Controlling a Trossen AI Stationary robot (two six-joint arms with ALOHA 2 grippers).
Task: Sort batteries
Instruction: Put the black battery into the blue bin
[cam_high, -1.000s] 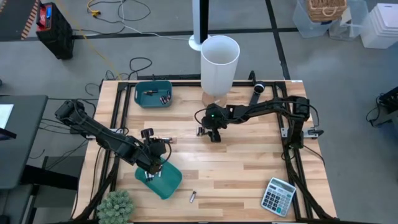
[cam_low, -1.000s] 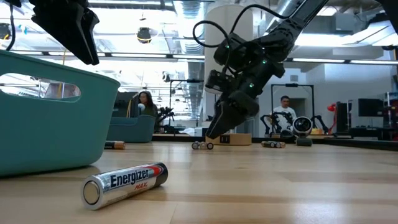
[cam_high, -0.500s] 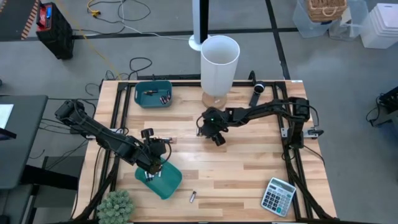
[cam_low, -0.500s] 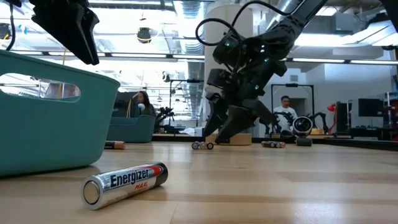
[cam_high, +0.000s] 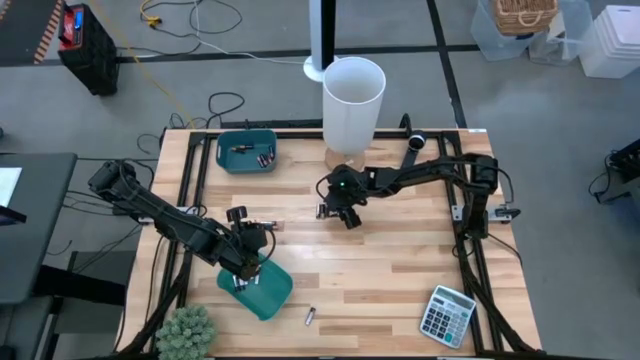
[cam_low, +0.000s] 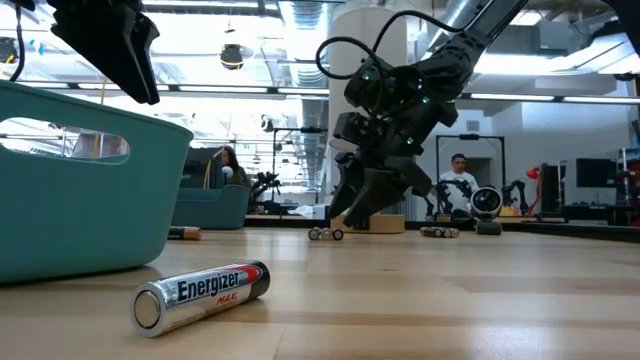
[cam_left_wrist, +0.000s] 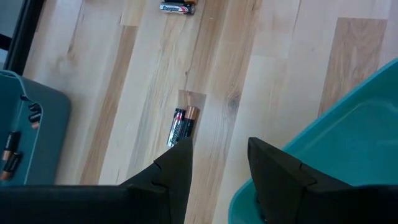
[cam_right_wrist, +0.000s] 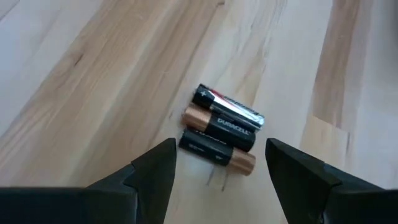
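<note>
The right gripper (cam_high: 347, 220) hangs low at desk (cam_high: 400, 280) centre, fingers (cam_right_wrist: 152, 171) spread wide and empty over three batteries (cam_right_wrist: 224, 134) lying side by side. The left gripper (cam_high: 243, 283) is above the teal bin (cam_high: 270, 290) at 7 o'clock, fingers (cam_left_wrist: 177, 168) parted, holding nothing. One battery (cam_high: 310, 316) lies at 6 o'clock; more sit in the bin (cam_high: 247, 150) at 11.
</note>
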